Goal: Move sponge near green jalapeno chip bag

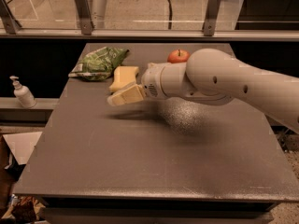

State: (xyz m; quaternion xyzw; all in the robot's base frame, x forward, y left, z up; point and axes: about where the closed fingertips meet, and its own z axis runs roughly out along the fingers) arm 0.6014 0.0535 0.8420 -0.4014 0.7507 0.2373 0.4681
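The pale yellow sponge (124,77) lies flat on the grey table (140,153) at the back left. Its left end sits right beside the green jalapeno chip bag (99,62), touching or nearly touching it. My gripper (117,98) reaches in from the right on the white arm (219,80). It hovers just in front of the sponge, a little above the table, and holds nothing. Its shadow falls on the table below it.
A red apple (178,56) stands at the back of the table, right of the sponge and partly behind my arm. A soap pump bottle (22,93) stands on a ledge to the left, off the table. A glass railing runs behind the table.
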